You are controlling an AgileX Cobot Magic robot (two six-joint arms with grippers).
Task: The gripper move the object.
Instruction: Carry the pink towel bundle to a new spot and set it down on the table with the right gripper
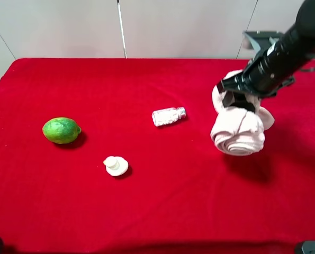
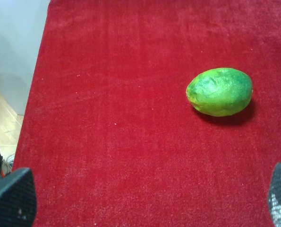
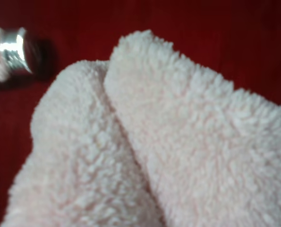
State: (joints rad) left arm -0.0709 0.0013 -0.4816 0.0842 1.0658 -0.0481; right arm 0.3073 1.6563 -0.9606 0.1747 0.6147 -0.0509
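Pink fluffy towel (image 1: 239,133), judged soft, light and floppy, hangs above the red cloth (image 1: 146,211) at far right, right gripper (image 1: 235,99) pinched on its narrow middle, seemingly the surest hold.

Fruit (image 1: 61,130) lies left on the table (image 1: 146,211), bottle (image 1: 169,116) middle, towel (image 1: 238,129) far right.

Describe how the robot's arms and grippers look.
The right arm is black, built of thick round segments, with a small white patch near the wrist, a grey bracket behind and a black cable alongside. The right gripper is black and blocky. Of the left gripper only two dark jaws show, one dotted.
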